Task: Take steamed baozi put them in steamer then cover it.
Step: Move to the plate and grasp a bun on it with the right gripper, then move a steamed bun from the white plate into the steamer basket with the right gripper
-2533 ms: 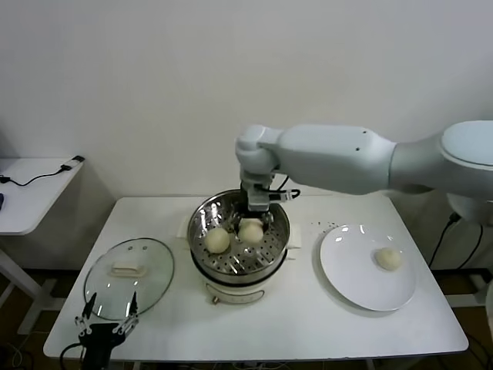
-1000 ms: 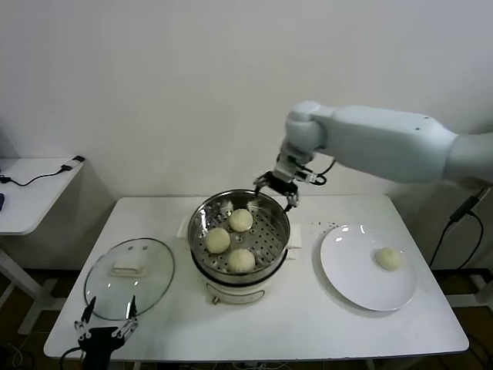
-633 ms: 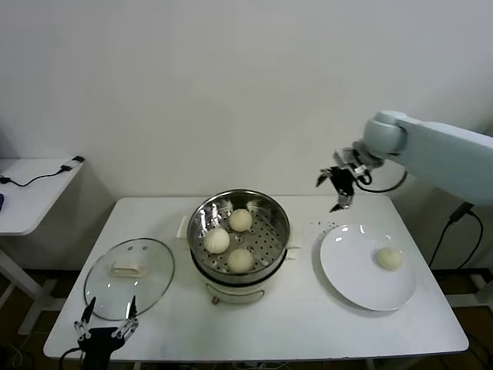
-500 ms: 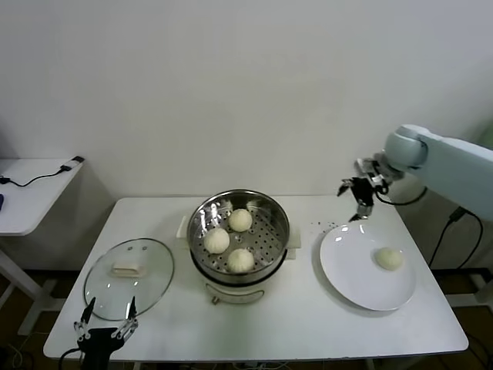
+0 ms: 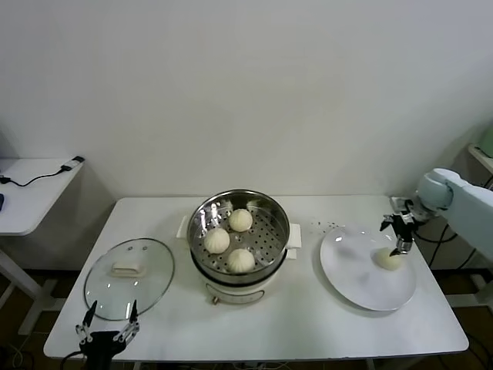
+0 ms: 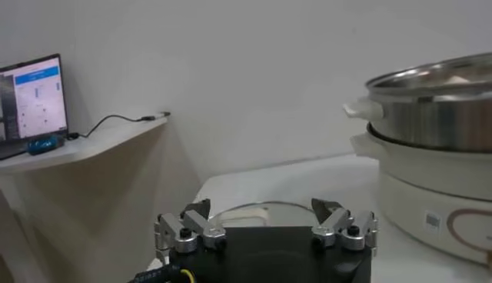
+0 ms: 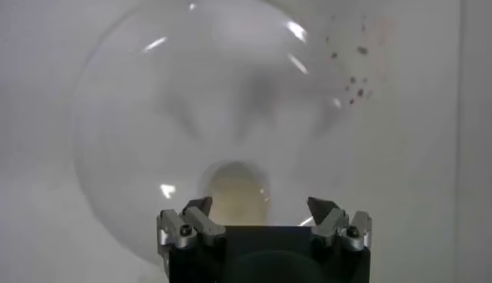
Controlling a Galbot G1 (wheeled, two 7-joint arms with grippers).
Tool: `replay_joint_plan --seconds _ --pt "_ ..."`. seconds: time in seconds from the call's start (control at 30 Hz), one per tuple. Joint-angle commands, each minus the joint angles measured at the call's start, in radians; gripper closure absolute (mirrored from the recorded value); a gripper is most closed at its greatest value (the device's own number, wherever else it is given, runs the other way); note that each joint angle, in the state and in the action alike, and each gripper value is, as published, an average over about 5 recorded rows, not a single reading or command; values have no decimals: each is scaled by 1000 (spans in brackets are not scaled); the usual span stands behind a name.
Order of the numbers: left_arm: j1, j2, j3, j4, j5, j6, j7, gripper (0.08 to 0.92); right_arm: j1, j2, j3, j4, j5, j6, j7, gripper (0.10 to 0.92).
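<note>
Three cream baozi (image 5: 229,239) lie on the perforated tray inside the steel steamer (image 5: 266,262) at the table's middle. One more baozi (image 5: 387,260) (image 7: 237,198) rests on the white plate (image 5: 350,270) to the right. My right gripper (image 5: 399,233) (image 7: 260,206) hovers open just above that bun, nothing between its fingers. The glass cover (image 5: 129,277) with its white handle lies flat on the table at the left. My left gripper (image 5: 106,322) (image 6: 261,210) is parked open at the table's front-left edge, just in front of the cover.
A white side table (image 5: 35,189) with a cable stands to the far left; a laptop (image 6: 31,104) shows there in the left wrist view. Dark specks (image 5: 323,226) dot the table between steamer and plate. The steamer wall (image 6: 430,115) rises to the left gripper's side.
My right arm has swung from above the steamer's far rim over to the plate and come down over the last bun. Three buns stay in the steamer. The left arm is still.
</note>
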Motion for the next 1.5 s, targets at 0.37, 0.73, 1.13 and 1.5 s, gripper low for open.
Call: replay_joint_plan --seconds 0.37,0.73,1.13,1.5 --pt "6 -3 -3 7 7 -4 -1 177 -164 71 173 -144 -145 34 -9 203" --pt "7 -3 -4 10 13 -7 -2 177 -157 107 178 -168 -140 37 -14 249" --pt "16 -3 -5 7 9 -7 -14 177 -112 104 131 -160 -94 34 -26 328" --pt "15 3 9 -4 -1 -13 -11 177 367 162 -353 -51 410 -103 -10 330"
